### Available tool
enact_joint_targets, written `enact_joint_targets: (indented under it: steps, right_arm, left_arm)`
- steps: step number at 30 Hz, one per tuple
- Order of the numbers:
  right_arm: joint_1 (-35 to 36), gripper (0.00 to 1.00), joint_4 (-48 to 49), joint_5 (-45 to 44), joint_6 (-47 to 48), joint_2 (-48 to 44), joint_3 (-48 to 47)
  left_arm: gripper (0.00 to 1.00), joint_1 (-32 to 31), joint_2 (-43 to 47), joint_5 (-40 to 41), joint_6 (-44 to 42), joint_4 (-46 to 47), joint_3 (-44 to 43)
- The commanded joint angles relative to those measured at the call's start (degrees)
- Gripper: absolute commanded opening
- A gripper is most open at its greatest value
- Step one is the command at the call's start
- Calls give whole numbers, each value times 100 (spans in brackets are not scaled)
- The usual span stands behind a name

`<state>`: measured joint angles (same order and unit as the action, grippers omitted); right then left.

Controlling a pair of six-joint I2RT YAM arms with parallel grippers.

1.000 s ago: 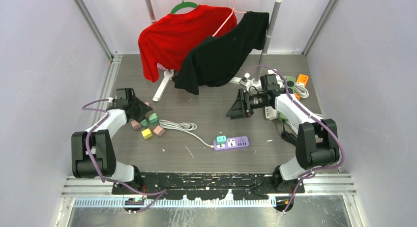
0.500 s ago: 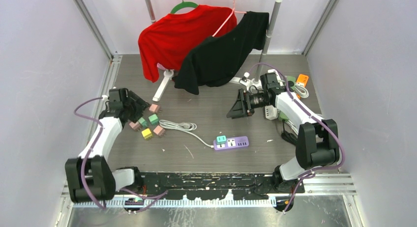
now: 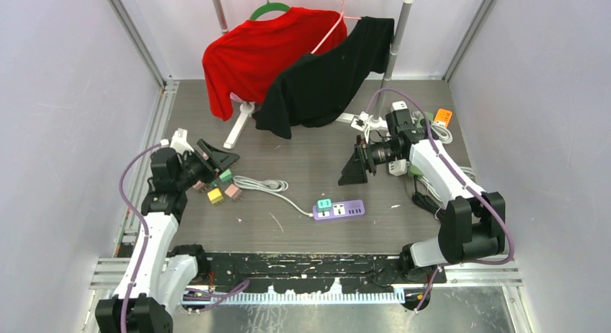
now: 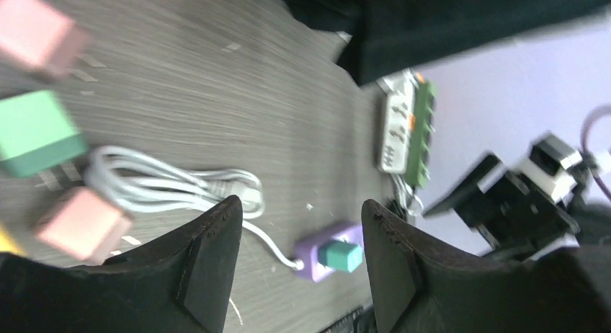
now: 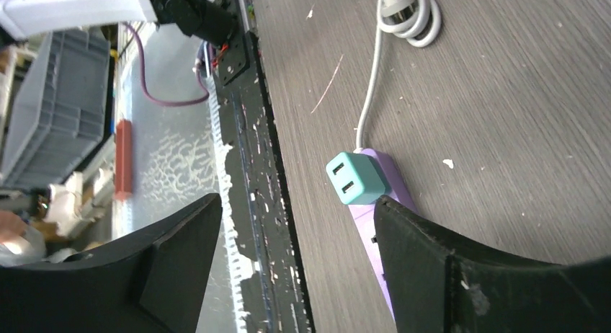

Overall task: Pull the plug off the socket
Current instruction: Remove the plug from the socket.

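Observation:
The socket is a purple power strip (image 3: 344,210) lying flat near the front middle of the table, with a teal plug (image 3: 324,203) seated in its left end. Its white cable (image 3: 263,183) coils off to the left. My left gripper (image 3: 225,158) hovers open over the coloured cubes, well left of the strip. In the left wrist view the plug (image 4: 340,255) and strip (image 4: 317,261) show far off between the open fingers (image 4: 301,202). My right gripper (image 3: 351,169) hangs open above and right of the strip. In the right wrist view the plug (image 5: 357,178) sits just inside the right finger, untouched, and my gripper (image 5: 297,198) holds nothing.
Green (image 3: 225,175), yellow (image 3: 215,196) and pink (image 3: 233,192) cubes lie below the left gripper. A rack carries a red shirt (image 3: 252,55) and a black shirt (image 3: 324,81) at the back. More power strips and cables (image 3: 432,124) are piled at the right.
The left arm has lifted off the cubes and turned its gripper toward the centre, opening it. The right gripper has opened wider and shifted slightly right and nearer.

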<state>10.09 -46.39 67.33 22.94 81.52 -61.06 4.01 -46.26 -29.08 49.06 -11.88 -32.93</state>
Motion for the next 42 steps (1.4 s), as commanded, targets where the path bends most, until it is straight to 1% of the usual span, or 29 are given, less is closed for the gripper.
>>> enact_joint_targets:
  steps: [1, 2, 4, 6, 8, 10, 13, 14, 16, 17, 18, 20, 23, 25, 28, 30, 33, 36, 40, 42]
  right_arm:
    - [28, 84, -902, 443, 1809, -189, -177]
    - [33, 84, -963, 434, 1918, -192, -193]
    - [73, 86, -967, 306, 2060, -239, -175]
    - [153, 87, -767, 83, 2037, -330, -91]
    - [282, 88, -327, -275, 1777, -505, 81]
    - [505, 92, 229, -757, 1492, -717, 359]
    - [811, 94, 724, -1369, 1458, -951, 605]
    - [899, 94, 868, -1508, 1485, -1010, 664]
    - [1050, 95, 1116, -1686, 1572, -1117, 837]
    - [1121, 99, 1254, -1737, 1624, -1187, 938]
    - [1173, 100, 1418, -1756, 1687, -1259, 1054]
    - [1267, 100, 1747, -1785, 1781, -1418, 1310]
    - [1406, 100, 1822, -1735, 2167, -1437, 1486]
    - [1497, 100, 1704, -1744, 2690, -1356, 1574]
    - [1651, 100, 1495, -1771, 3571, -1254, 1701]
    - [1732, 100, 1482, -1804, 3880, -1174, 1759]
    - [1830, 100, 1711, -1889, 3887, -1094, 1817]
    - [1957, 99, 1990, -1947, 3652, -984, 1861]
    - [2196, 92, 2390, -2190, 3227, -736, 1882]
    - [2300, 85, 2512, -2350, 3126, -595, 1841]
  left_arm:
    - [64, -605, 407, -1097, 19, 1386, 100]
    - [65, -886, 457, -1035, -13, 1506, 123]
    - [70, -1559, 501, -763, -194, 1653, 115]
    - [72, -2301, 453, -435, -568, 1819, 114]
    - [73, -2975, 365, -142, -828, 2084, 179]
    - [74, -3592, 237, 72, -1023, 2492, 304]
    - [77, -4269, 107, 437, -1584, 2579, 344]
    - [81, -4435, 81, 626, -1769, 2563, 360]
    - [86, -4577, 65, 836, -2034, 2633, 496]
    - [89, -4577, 65, 891, -2080, 2761, 615]
    - [94, -4576, 75, 949, -2110, 2943, 757]
    - [100, -4578, 59, 1043, -2103, 3420, 1082]
    - [100, -4580, -105, 1048, -2036, 4328, 1599]
    - [100, -4576, -277, 866, -2047, 4783, 1736]
    - [100, -4578, -512, 665, -2073, 4930, 1757]
    - [100, -4585, -615, 610, -2139, 4934, 1759]
    - [100, -4639, -628, 635, -2311, 5031, 1836]
    - [100, -4734, -500, 753, -2569, 5101, 1956]
    - [100, -4949, -216, 945, -3043, 5104, 2119]
    - [100, -5076, -94, 1005, -3295, 5107, 2178]
